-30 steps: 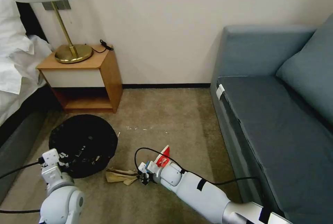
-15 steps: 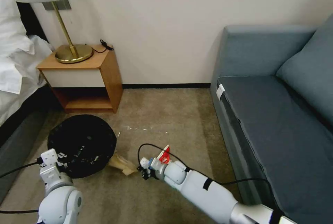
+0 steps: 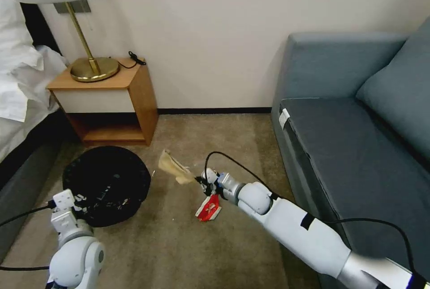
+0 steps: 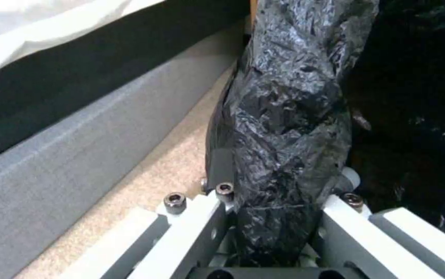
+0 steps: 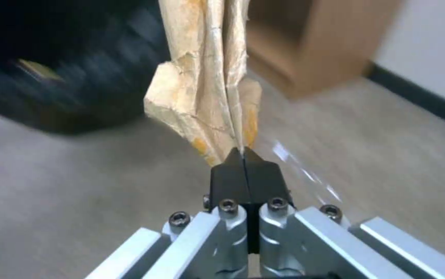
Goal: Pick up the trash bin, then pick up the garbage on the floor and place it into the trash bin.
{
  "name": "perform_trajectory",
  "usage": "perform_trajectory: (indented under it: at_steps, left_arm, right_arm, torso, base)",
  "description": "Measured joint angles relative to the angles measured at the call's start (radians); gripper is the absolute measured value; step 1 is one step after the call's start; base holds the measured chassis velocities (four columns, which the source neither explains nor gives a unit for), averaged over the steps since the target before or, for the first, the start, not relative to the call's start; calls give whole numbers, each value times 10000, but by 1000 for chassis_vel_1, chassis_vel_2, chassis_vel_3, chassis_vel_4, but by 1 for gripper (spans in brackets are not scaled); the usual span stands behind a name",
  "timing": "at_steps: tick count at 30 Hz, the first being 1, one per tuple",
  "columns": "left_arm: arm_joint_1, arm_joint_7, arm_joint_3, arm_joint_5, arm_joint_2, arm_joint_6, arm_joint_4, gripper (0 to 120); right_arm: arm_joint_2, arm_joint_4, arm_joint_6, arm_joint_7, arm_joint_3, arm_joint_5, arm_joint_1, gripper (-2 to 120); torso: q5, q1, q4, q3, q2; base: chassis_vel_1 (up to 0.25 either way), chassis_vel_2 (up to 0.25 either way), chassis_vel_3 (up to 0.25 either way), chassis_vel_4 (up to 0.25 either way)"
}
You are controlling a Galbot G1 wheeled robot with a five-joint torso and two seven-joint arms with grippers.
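I have the right arm stretched low and forward over the carpet, its right gripper [image 3: 200, 180] clamped on the tan paper wad [image 3: 174, 168], lifted beside the trash bin [image 3: 106, 183]. My left gripper [image 4: 271, 217] grips the bin's black bag liner [image 4: 284, 128] at the near rim. I count one bin, one wad and one red-and-white packet [image 3: 208, 209] lying under the right wrist. The right wrist view shows fingertips [image 5: 233, 172] pressed tight on the paper.
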Motion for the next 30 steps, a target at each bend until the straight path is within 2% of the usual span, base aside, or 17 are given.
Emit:
perform_trajectory:
  at_steps: [1,2,4,5,9,13,14,16,22,30]
  left_arm:
    - [0,0,0,0,0,0,0,2]
    - [14,16,42,5,-11,-6,-27,2]
    - [20,21,56,5,-20,-16,-42,2]
    - [34,45,98,-1,-36,-22,-111,2]
    - [58,61,187,15,-102,-13,-210,2]
    - [68,62,211,41,-127,-6,-227,2]
    - [90,64,256,127,-184,0,-243,2]
    - [106,65,279,182,-217,0,-250,2]
    - [122,69,301,303,-314,1,-322,2]
    - [138,74,302,445,-417,2,-337,2]
  right_arm:
    - [0,0,0,0,0,0,0,0]
    - [212,93,523,-383,-201,215,20,0]
    - [342,73,776,-545,-349,269,71,0]
    - [672,-156,1396,-763,-724,371,256,0]
    - [1146,-643,1826,-929,-1367,163,611,0]
    - [1238,-774,1829,-944,-1528,-16,719,0]
    - [1367,-976,1604,-960,-1837,-512,1028,0]
    - [1389,-1042,1370,-948,-2080,-758,1281,0]
    - [1543,-1115,695,-777,-2547,-958,1968,0]
    - [2066,-1376,500,-475,-2633,-1134,2315,0]
  torso:
    - [0,0,0,0,0]
    - [0,0,0,0,0]
    - [-1,0,1,0,0]
    - [-1,0,3,0,0]
    - [-2,0,4,0,0]
    - [-1,0,3,0,0]
    - [-2,0,2,0,0]
    - [-3,0,2,0,0]
    - [-2,0,2,1,0]
    - [-2,0,2,0,0]
  base:
    - [0,0,0,0]
    - [0,0,0,0]
    - [0,0,0,0]
    - [0,0,0,0]
    - [0,0,0,0]
    - [0,0,0,0]
    - [0,0,0,0]
    - [0,0,0,0]
    - [0,0,0,0]
    - [0,0,0,0]
